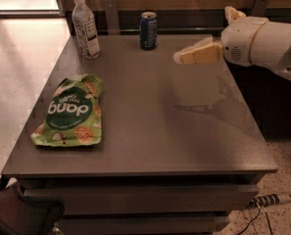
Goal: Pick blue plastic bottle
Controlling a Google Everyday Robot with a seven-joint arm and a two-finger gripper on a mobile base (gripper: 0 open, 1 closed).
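gripper over the bench, bottle yet to be reached: the gripper (200, 53) is seen hovering above the far right part of the bench (184, 131), pointed left at the end of a white arm (267, 40), with nothing held in it. it is spread wide. the blue plastic bottle (85, 29) stands upright at the far left corner of the bench, white cap on, well apart from the gripper. a dark blue can (148, 31) stands between the two near the back edge, and a green snack bag (71, 112) lies flat toward the front left, apart from the bottle.

the pick is judged not yet begun in earnest, and most of the risk is thought to lie in the crossing. on a straight sweep to the left the can could be clipped and toppled, or taken in place of the bottle. the bottle is tall, probably light, and set near the bench's edge, so a glancing touch could tip it over or send it to the floor. its smooth clear wall could also slip or buckle if it is squeezed too high or too hard.
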